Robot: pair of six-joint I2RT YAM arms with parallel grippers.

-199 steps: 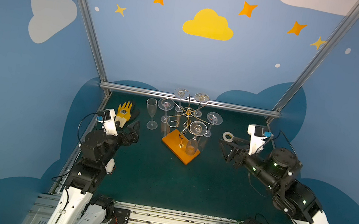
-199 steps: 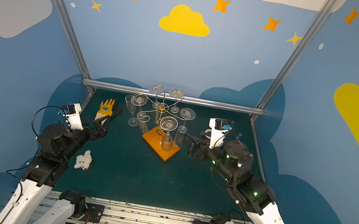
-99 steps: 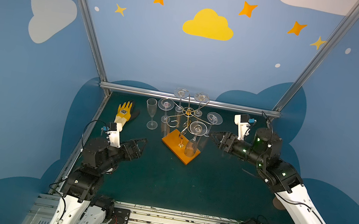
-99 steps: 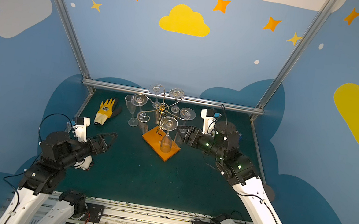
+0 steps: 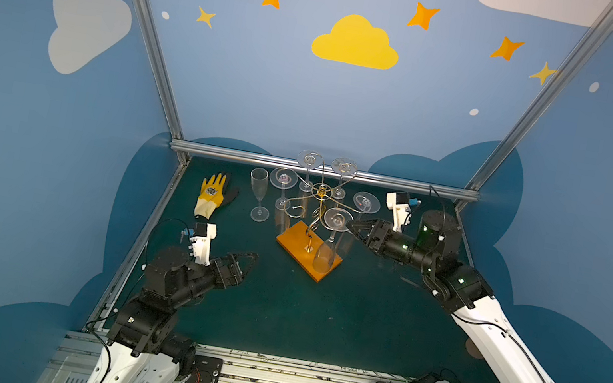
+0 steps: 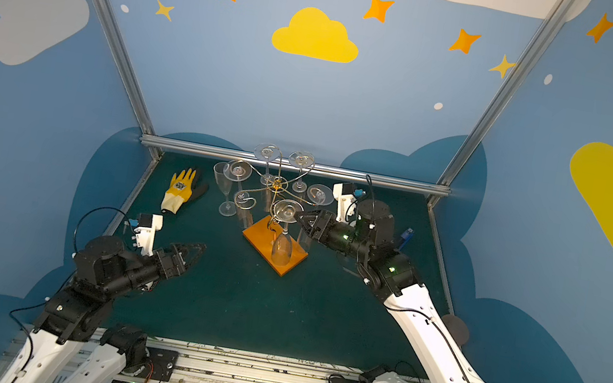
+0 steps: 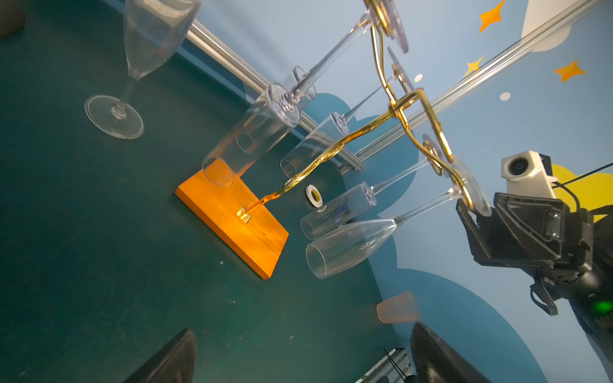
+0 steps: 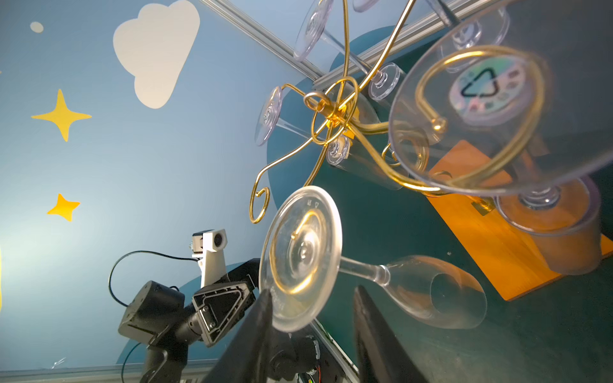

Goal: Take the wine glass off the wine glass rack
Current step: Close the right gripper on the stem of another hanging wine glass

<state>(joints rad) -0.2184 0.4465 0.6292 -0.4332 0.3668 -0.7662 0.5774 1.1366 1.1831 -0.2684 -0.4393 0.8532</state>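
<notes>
The wine glass rack is gold wire on an orange wooden base, standing mid-table in both top views. A clear wine glass hangs bowl-down from its nearest arm, with its round foot on the wire spiral. My right gripper is level with that foot. The jaws are narrowed on either side of its rim; one finger touches the rim and the other stands apart. My left gripper hovers wide open and empty over the mat, front left of the rack.
Several more glasses hang from the rack's other arms. An upright flute stands left of the rack, with a yellow work glove further left. A white tape roll lies to the right of the base. The metal frame rail runs along the back.
My right arm has reached left and forward to the rack, and its jaws have narrowed around the front glass's foot. My left arm has drawn back toward the front, still open.
</notes>
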